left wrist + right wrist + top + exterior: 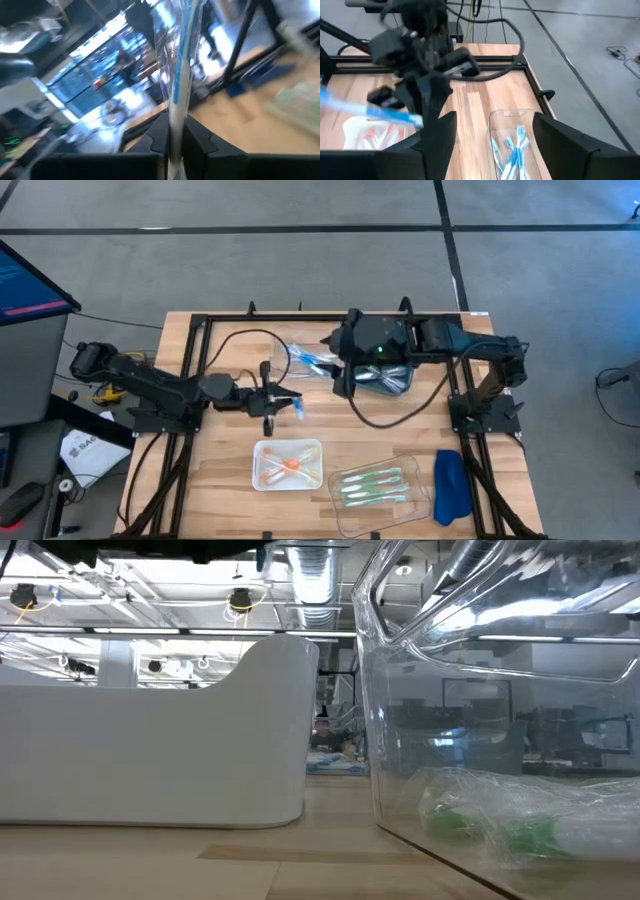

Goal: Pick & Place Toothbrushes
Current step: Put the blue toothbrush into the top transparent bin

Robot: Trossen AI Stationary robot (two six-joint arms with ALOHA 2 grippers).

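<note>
The left gripper (297, 408) has its fingers pinched on a light blue toothbrush (179, 85) in a clear shiny wrapper, held above the bare wood of the table (230, 480) between the trays. The right gripper (338, 358) stands with its fingers spread wide and empty, near the clear tray of blue toothbrushes (512, 150) at the far side. Orange-pink ones lie in the white tray (262, 450), green ones in the clear tray (425, 475) at the near edge.

I judge such a brush to be very light and stiff, but the wrapper is slippery and crinkles, so it can slide or turn between the fingers. A grip across the middle of the handle, well closed, seems safest; a hold on loose wrapper only may let it drop
</note>
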